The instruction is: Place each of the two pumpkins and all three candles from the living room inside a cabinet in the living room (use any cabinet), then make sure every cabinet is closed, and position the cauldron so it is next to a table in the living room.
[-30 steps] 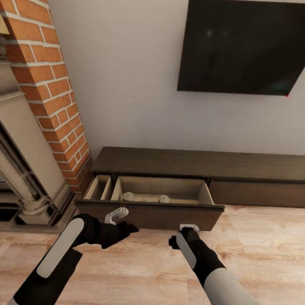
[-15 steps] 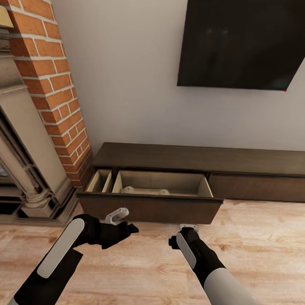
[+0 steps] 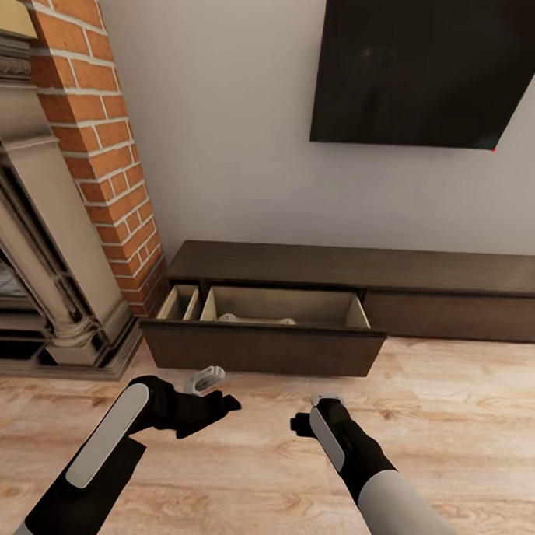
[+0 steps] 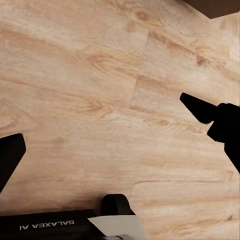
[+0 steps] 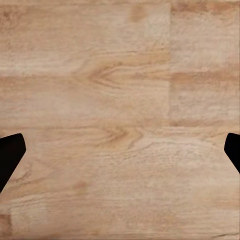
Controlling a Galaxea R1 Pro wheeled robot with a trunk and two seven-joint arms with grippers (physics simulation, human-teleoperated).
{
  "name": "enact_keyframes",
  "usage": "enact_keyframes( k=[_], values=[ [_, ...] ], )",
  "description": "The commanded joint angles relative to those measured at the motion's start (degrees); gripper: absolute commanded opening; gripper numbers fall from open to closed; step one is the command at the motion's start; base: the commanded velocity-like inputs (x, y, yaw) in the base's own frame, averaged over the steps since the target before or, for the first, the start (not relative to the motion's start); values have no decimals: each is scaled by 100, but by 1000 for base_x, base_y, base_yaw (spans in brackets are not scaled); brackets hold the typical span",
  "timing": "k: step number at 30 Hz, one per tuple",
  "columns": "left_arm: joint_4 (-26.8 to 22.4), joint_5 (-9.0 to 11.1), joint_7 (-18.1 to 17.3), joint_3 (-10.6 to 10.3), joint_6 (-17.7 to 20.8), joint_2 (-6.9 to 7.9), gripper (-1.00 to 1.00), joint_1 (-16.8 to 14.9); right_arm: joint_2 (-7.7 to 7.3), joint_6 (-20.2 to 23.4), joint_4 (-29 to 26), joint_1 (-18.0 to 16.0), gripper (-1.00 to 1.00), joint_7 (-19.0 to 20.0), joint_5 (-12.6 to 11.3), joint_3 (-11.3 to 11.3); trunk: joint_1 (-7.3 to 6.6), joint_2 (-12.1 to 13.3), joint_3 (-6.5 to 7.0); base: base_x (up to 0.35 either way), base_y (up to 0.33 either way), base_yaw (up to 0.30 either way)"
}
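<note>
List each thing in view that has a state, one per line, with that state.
cabinet: left drawer pulled open, right front shut.
drawer: open, candles lying inside.
left gripper: open, empty, over the floor.
right gripper: open, empty, over the floor.
television: screen dark.

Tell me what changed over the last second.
The camera drew back from the cabinet: floor now shows between the drawer front and the left gripper and right gripper, which earlier overlapped it. Nothing was gripped or released. Unchanged: drawer open, candles inside, both jaws open and empty.
</note>
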Motion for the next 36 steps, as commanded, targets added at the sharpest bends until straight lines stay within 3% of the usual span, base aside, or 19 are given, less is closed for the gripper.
enact_keyframes(
  k=[1, 2, 9, 12, 14, 15, 16, 19, 20, 22, 26, 28, 29, 32, 36],
  values=[
    [-4, 51, 98, -4, 9, 2, 100, -6, -3, 11, -6, -4, 100, -44, -60, 19, 22, -44, -23, -12, 0, 0],
    [-1, 51, 228, -6, 8, -1, 100, -6, -3, 10, -6, -4, 100, -12, -62, 38, 44, -84, -41, -2, 0, 0],
    [14, 42, 250, -16, -4, 2, 100, -6, -2, -10, -6, -4, 100, 2, -63, 13, 197, -365, -167, 0, 0, 0],
    [18, -177, 242, -23, -5, -14, 100, -6, -4, -39, -6, -4, 100, 4, -63, 6, 263, -485, -221, 0, 0, 0],
    [34, -526, 220, -22, -5, -34, 100, -6, -8, -132, -6, -4, 100, 16, -63, 4, 307, -565, -257, 0, 0, 0],
    [45, -952, 192, -16, -12, -44, 100, -4, -10, -304, -6, -4, 100, 40, -63, 6, 329, -606, -275, 0, 0, 0],
    [50, -1092, 186, -17, -17, -46, 100, -1, -10, -375, -6, -4, 100, 51, -63, 6, 351, -646, -293, 0, 0, 0],
    [221, -1906, 30, -125, -165, -38, 100, 4, -18, -831, 0, 4, 100, 191, -63, 5, 417, -766, -347, 0, 0, 0],
    [275, -2052, -44, -161, -239, -31, 100, 4, -26, -910, 0, 8, 100, 233, -63, 5, 439, -806, -365, 0, 0, 0],
    [618, -2729, -510, -361, -773, -14, 100, 3, -61, -1261, -1, 17, 100, 479, -50, 10, 483, -886, -400, 0, 0, 0],
    [1720, -4431, -1891, -947, -2510, -24, 100, 3, -86, -1936, -5, 28, 100, 1073, 5, 34, 571, -1047, -472, 0, 0, 0],
    [2207, -4966, -2417, -1120, -3162, -45, 100, 3, -89, -2145, 3, 30, 100, 1347, -1, 28, 615, -1127, -508, 0, 0, 0],
    [2404, -5111, -2597, -1175, -3403, -56, 100, 3, -90, -2221, 17, 31, 100, 1424, -1, 29, 637, -1167, -526, 0, 0, 0],
    [2761, -5293, -2830, -1248, -3845, -73, 100, -2, -91, -2512, 47, 31, 100, 1504, 11, 36, 702, -1287, -580, 0, 0, 0],
    [2948, -5408, -2920, -1281, -4137, -79, 100, -3, -91, -3440, 87, 41, 100, 1532, -11, 38, 790, -1448, -652, 0, 0, 0]
  ],
)
